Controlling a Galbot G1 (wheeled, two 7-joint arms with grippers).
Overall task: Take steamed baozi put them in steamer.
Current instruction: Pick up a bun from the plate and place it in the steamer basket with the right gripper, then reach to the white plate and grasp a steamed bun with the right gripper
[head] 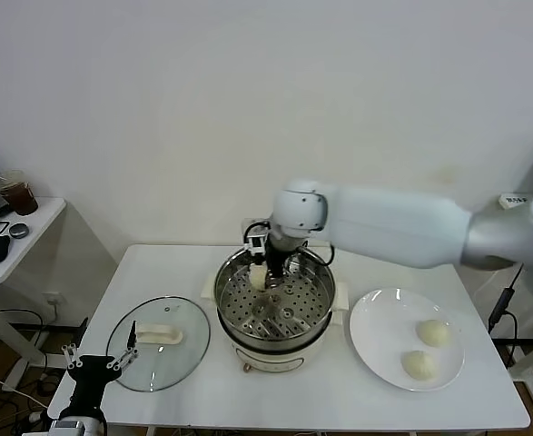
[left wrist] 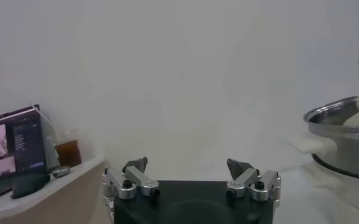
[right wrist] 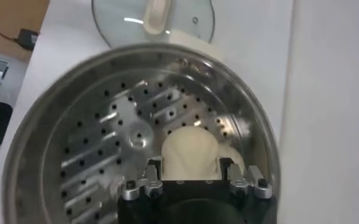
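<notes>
The right arm reaches over the white desk (head: 202,400) into the shiny perforated steamer (head: 313,313). Its right claw (right wrist: 190,172) clamps a smooth baozi (right wrist: 189,152), seen most clearly at the wrist. The left claw (left wrist: 191,176) gapes wide, parked low.

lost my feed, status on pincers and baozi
Right pincer shut on a baozi over the steamer tray. Left pincer open, parked low left. Two baozi on plate. Nothing in the way.
</notes>
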